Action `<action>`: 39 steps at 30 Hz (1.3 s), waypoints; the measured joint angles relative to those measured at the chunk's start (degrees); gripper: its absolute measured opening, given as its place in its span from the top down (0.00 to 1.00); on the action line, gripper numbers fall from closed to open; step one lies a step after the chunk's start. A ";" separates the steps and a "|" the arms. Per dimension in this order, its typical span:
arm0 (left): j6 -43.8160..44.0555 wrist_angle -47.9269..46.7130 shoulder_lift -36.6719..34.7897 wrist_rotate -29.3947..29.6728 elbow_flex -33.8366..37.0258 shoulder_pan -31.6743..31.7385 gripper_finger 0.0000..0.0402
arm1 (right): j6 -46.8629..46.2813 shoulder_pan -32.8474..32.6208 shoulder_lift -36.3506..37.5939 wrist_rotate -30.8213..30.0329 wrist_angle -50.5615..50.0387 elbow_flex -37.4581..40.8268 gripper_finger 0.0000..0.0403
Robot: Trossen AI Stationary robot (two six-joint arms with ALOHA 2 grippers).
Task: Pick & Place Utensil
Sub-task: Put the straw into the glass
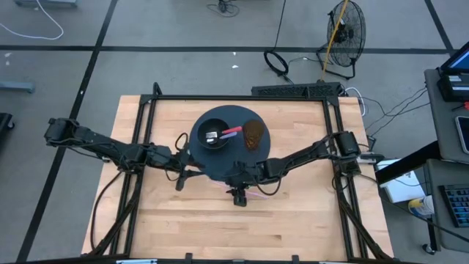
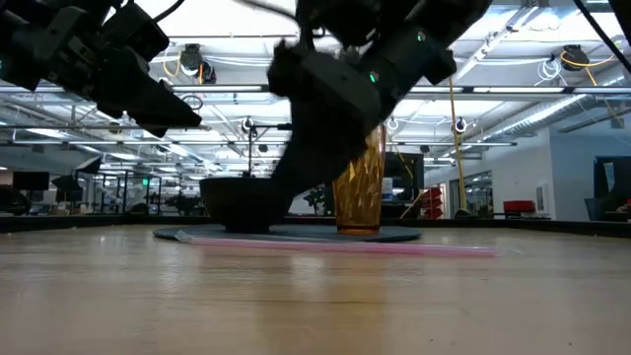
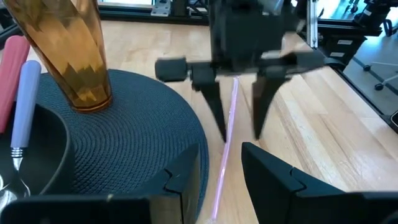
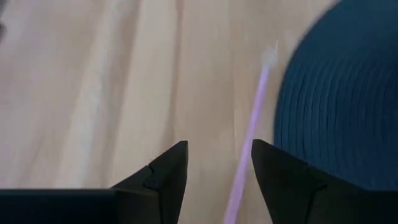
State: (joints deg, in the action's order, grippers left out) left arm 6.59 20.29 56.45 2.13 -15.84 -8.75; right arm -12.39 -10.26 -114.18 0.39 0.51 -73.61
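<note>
A: Where is the pink straw?

B: It lies flat on the desk, at six o'clock of the round dark mat, just beside its edge.

A: And the right gripper?

B: It hangs over the straw, fingers apart, one on each side, holding nothing.

A: The left gripper?

B: At eight o'clock of the mat, half open, empty. The bowl and amber glass stand on the mat.
</note>
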 joint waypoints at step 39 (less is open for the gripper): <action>1.59 1.21 -0.02 0.96 0.00 -0.85 0.70 | 1.23 -2.00 0.54 1.67 -24.49 0.02 0.98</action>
State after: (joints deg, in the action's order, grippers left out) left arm 8.18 21.50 56.43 3.09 -15.84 -9.61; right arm -11.16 -12.26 -113.64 2.06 -23.98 -73.60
